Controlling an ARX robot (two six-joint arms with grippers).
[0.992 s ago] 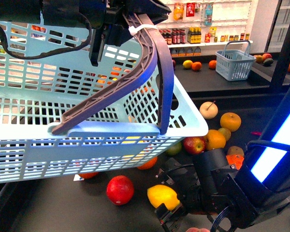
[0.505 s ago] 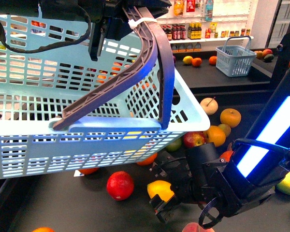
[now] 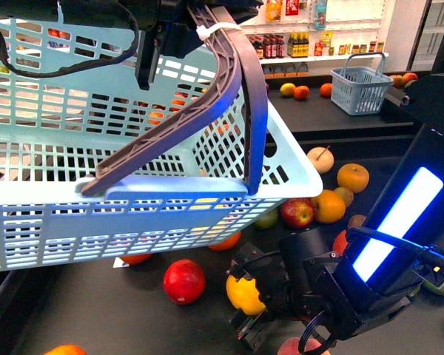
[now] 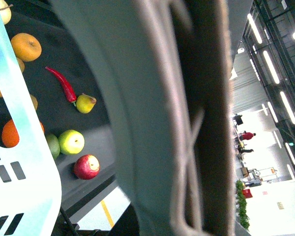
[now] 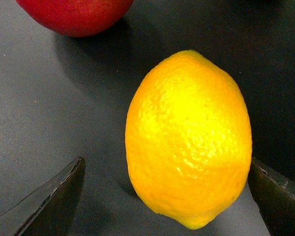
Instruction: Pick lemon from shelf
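Right wrist view showed my right gripper [image 5: 164, 206] spread wide, a finger [image 5: 49, 201] on either side of the lemon [image 5: 189, 140], which sat on the black shelf [image 5: 34, 98] deck (red fruit [image 5: 73, 14] just beyond), lined up, I judged, so closing would pinch its narrow middle.

Right arm [image 3: 340, 288] low, stretched leftward; right pincer [image 3: 246, 302] jaws spread wide. Left arm [image 3: 111, 15] raised at top, grip unclear.

1. Cropped by the right wrist view's edges: both fingers [image 5: 49, 204] beside the lemon [image 5: 189, 142], red fruit [image 5: 73, 14] beyond.
2. Blurred past reading: handle [image 4: 187, 118] filling the left wrist view.
3. Half hidden under the basket [image 3: 133, 222]: orange [image 3: 226, 242] beyond the right gripper [image 3: 244, 299].
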